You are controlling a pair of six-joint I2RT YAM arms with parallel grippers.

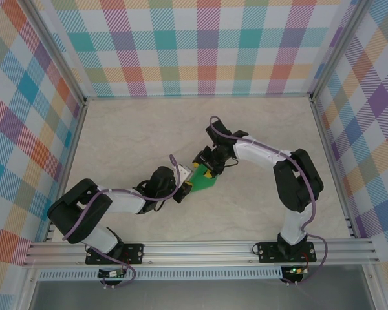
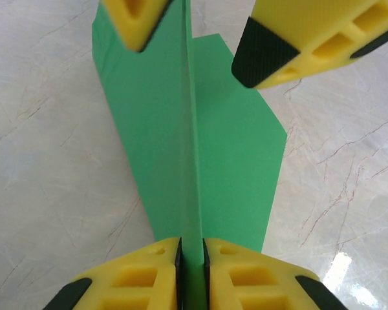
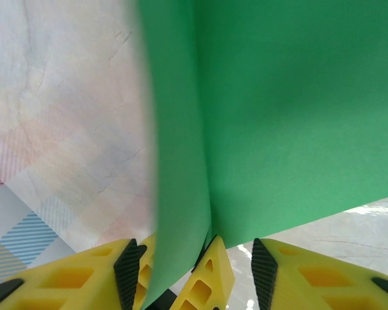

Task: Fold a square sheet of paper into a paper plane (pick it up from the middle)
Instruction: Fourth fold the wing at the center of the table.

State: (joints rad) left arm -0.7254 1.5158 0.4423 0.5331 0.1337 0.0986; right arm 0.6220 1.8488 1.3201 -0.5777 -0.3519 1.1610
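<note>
Yellow fingers of the left gripper (image 2: 191,261) press together on the upright central crease of the bright-green folded paper plane (image 2: 233,161), at the bottom of the left wrist view. Its wings spread to either side over the pale marbled tabletop (image 2: 45,161). At that frame's top the right gripper (image 2: 194,48) stands parted, astride the same crease. From above, the plane sits mid-table between both grippers.

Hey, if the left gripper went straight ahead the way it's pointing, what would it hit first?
Probably the right gripper's fingers, straddling the far end of the folded green paper that the left gripper pinches; depth is unclear.
</note>
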